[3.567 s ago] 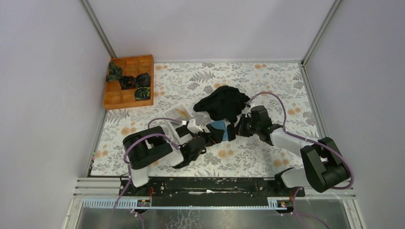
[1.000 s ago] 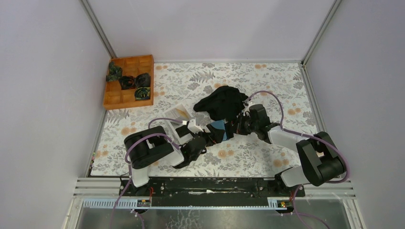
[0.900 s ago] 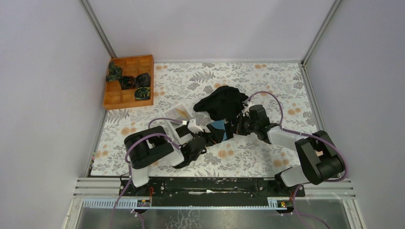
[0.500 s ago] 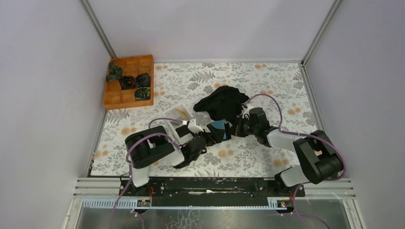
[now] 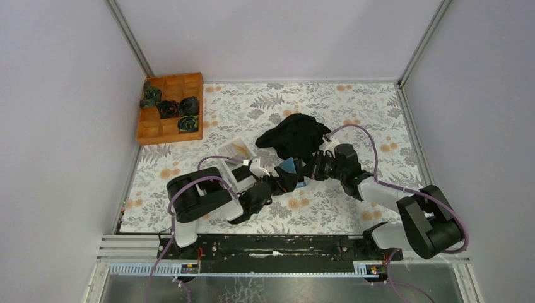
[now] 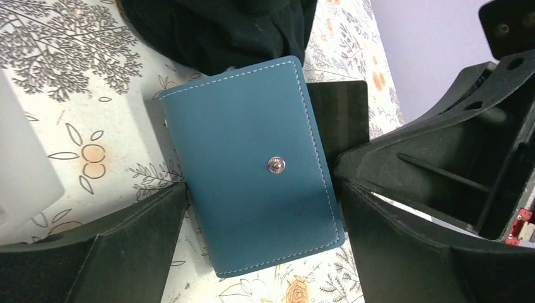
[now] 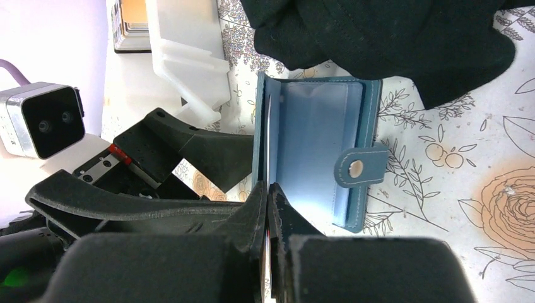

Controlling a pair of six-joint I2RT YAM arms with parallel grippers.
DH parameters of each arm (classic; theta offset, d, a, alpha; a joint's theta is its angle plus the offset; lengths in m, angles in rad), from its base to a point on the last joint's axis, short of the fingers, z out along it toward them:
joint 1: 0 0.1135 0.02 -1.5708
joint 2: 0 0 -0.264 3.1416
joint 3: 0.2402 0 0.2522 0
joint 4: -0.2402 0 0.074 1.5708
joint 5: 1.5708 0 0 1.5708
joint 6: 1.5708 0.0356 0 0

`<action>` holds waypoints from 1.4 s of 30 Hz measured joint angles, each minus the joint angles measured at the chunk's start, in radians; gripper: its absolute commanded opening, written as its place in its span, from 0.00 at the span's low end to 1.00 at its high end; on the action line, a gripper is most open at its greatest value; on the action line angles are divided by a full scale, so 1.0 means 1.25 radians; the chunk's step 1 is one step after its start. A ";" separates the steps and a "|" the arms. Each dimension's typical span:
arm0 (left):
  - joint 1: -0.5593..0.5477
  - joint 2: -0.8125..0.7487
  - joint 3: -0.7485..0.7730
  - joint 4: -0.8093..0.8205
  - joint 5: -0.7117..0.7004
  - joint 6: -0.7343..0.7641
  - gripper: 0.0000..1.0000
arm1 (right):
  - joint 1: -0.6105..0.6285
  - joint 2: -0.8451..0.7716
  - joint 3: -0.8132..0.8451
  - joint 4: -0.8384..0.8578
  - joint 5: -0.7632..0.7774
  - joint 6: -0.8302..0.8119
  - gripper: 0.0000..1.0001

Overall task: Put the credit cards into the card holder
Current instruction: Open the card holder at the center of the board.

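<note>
Card holder [image 6: 252,170], teal, sits beside the black cloth [image 5: 293,136] on our flowered worktop [image 5: 353,107]. Our left hand [image 6: 258,252] stands spread wide, one finger on each side of the holder. Our right hand [image 7: 268,214] is pinched closed on a thin card [image 7: 267,151], edge at the holder's pale inner pocket. White tray [image 5: 235,165] lies near, left of the holder.

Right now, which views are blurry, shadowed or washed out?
Left wrist: card holder sharp, hand fingers dark and soft. Right wrist: white tray overexposed, near fingers blurred and black. Top: evenly lit, black cloth without detail.
</note>
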 measured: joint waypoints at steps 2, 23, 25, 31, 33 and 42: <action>-0.001 0.006 0.000 0.015 0.009 0.001 0.99 | 0.000 -0.008 0.000 -0.006 0.001 0.000 0.00; -0.013 0.123 0.020 0.242 0.175 0.049 0.99 | 0.047 -0.015 -0.001 -0.022 0.019 -0.013 0.00; -0.015 0.123 0.019 0.244 0.181 0.050 0.99 | 0.059 -0.015 0.003 -0.027 0.031 -0.018 0.00; -0.015 0.114 0.001 0.247 0.185 0.045 0.99 | 0.082 -0.005 0.019 -0.052 0.074 -0.038 0.00; -0.015 0.103 -0.013 0.243 0.182 0.039 0.99 | 0.093 0.000 0.028 -0.067 0.090 -0.045 0.00; -0.015 0.040 -0.012 0.114 0.178 0.039 0.99 | 0.114 0.027 0.052 -0.122 0.166 -0.078 0.00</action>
